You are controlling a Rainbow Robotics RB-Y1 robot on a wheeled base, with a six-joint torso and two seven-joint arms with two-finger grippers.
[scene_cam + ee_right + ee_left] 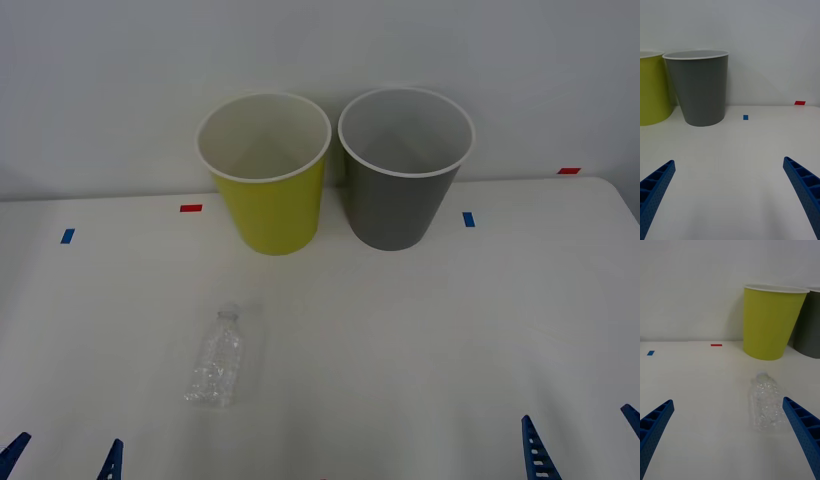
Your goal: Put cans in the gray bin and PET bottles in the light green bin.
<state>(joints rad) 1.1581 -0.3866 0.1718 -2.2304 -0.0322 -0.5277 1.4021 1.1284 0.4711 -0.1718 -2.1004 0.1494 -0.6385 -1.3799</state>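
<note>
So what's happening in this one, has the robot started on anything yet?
Nothing is being handled yet. A clear PET bottle lies on its side on the white table, cap toward the bins. The light green bin and the gray bin stand upright, side by side, at the far edge. The left gripper and right gripper are well above the table at the near edge, both open and empty. The bottle lies on the left gripper's side.

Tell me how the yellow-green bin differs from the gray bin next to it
The light green bin is yellow-green outside and white inside; the gray bin is dark gray outside and light gray inside. The light green bin stands on the robot's left, the gray bin to its right. Both are upright, round, tapered and similar in size.
</note>
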